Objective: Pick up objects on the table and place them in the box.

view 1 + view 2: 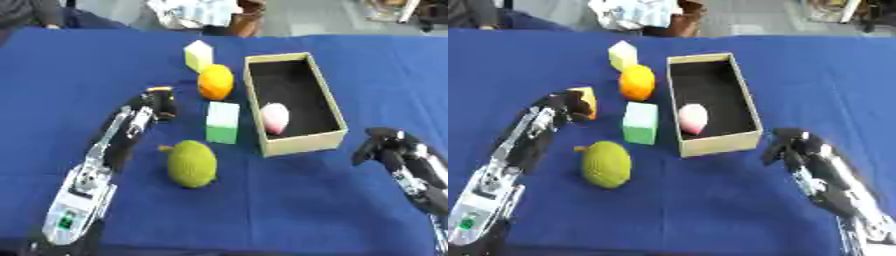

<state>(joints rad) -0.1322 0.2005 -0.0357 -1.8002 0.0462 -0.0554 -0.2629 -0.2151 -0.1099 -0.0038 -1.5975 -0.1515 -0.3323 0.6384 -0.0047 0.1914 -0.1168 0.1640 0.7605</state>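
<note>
Left of the open tan cardboard box [297, 145] on the blue-clothed surface [262, 210], the left hand [566, 106] holds its fingers open beside a small orange block [586, 100]. Closer to that box lie a green spiky fruit [192, 163], a green-and-white cube [222, 122], an orange fruit [215, 82] and a pale yellow cube [199, 54]. Inside it rests a pink egg-shaped thing [275, 118]. Right of it, the right hand [787, 145] hangs with fingers curled, empty.

Five items lie left of the box [296, 145]; one inside.

Blue tablecloth [262, 210] under everything.
</note>
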